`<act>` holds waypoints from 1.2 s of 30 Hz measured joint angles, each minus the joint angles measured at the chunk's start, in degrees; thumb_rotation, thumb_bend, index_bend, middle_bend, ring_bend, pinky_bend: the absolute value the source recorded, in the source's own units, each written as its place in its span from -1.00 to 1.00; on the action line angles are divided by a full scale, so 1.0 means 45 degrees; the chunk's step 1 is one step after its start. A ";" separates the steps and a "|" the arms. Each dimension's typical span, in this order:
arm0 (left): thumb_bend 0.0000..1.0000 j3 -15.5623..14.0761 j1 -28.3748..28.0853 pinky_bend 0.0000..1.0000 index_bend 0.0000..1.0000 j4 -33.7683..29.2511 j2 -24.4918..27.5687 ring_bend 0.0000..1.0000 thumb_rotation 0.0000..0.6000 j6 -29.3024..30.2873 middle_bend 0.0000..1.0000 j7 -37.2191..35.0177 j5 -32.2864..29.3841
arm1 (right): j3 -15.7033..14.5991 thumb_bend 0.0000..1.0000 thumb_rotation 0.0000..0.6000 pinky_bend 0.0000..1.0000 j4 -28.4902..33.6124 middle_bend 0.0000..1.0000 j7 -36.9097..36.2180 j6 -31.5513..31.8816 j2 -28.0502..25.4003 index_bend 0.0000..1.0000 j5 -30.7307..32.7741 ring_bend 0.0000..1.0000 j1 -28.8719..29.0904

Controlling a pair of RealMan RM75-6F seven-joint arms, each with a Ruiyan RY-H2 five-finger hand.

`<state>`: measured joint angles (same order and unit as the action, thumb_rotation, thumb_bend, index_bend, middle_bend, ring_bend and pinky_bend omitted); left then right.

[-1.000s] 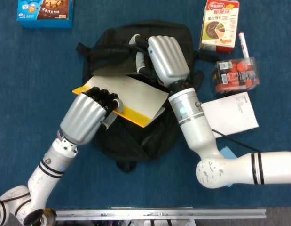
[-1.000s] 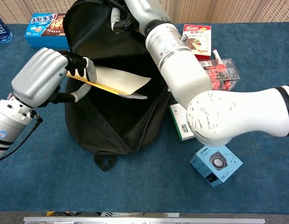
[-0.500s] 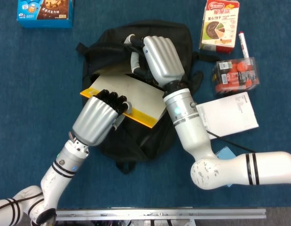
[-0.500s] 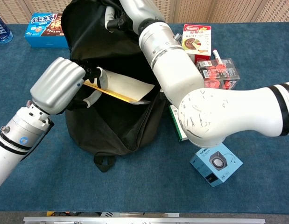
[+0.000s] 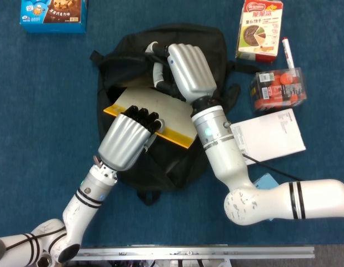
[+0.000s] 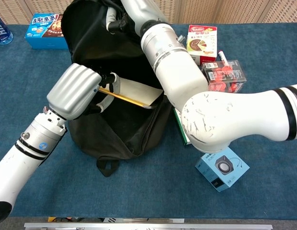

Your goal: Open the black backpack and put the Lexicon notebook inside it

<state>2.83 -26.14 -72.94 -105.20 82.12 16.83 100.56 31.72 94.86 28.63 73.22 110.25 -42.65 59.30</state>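
One notebook (image 5: 152, 109) now deeper in one backpack (image 5: 127, 55), left hand (image 5: 127, 139) gripping it, right hand (image 5: 185, 69) apparently clutching the flap.

A robot test bench: blue felt tabletop (image 5: 44, 111), woven wicker panels behind.

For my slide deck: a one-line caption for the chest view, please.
Left hand feeds the notebook into the black backpack while the right hand holds its top up.
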 measured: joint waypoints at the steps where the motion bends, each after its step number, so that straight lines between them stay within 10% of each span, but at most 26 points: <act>1: -0.26 0.0038 -0.0018 0.11 0.24 0.0167 -0.0118 0.01 1.00 0.0003 0.19 0.0024 -0.0035 | -0.0016 0.48 1.00 0.52 0.0006 0.10 0.0001 0.0004 -0.0006 0.14 -0.0005 0.12 -0.0001; 21: -0.31 0.0357 -0.0334 0.12 0.21 0.1370 -0.1177 0.00 1.00 -0.0502 0.12 0.0640 -0.0829 | -0.0001 0.48 1.00 0.52 -0.0016 0.09 -0.0146 0.0006 -0.0145 0.14 0.0118 0.12 -0.0062; 36: -0.74 0.0371 -0.0014 0.02 -0.73 -0.0477 -0.0482 -0.48 1.00 -0.0937 -0.53 0.2972 -0.1755 | 0.0036 0.48 1.00 0.52 -0.0185 0.09 -0.0281 -0.0111 -0.0217 0.14 0.0256 0.12 -0.0048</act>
<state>4.50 -26.21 -75.08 -107.37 77.91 30.20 92.66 31.88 94.03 27.37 72.73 109.27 -41.50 59.09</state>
